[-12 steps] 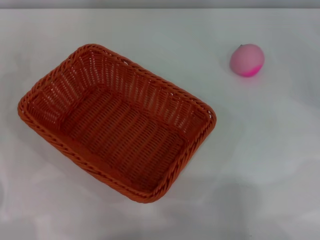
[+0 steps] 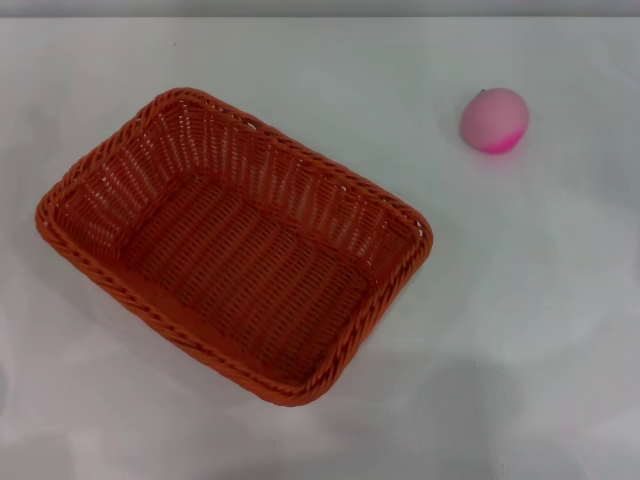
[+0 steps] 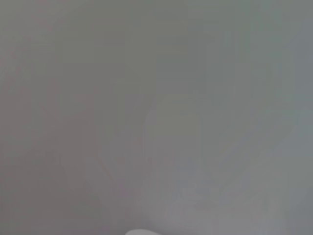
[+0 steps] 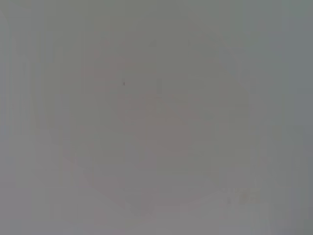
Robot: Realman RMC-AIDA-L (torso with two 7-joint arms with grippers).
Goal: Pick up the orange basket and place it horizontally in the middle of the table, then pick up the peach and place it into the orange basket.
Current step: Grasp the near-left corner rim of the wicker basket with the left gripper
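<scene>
The orange basket (image 2: pixel 235 240) rests on the white table (image 2: pixel 520 300), left of centre in the head view, turned diagonally with its long side running from far left to near right. It holds nothing. The peach (image 2: pixel 494 120), pale pink with a magenta blush low on its right side, sits alone at the far right, well apart from the basket. Neither gripper nor arm appears in the head view. Both wrist views show a plain grey-white surface, with a small pale rounded tip at the bottom edge of the left one.
The table's far edge (image 2: pixel 320 17) runs along the top of the head view. Faint soft shadows lie on the tabletop near the front edge.
</scene>
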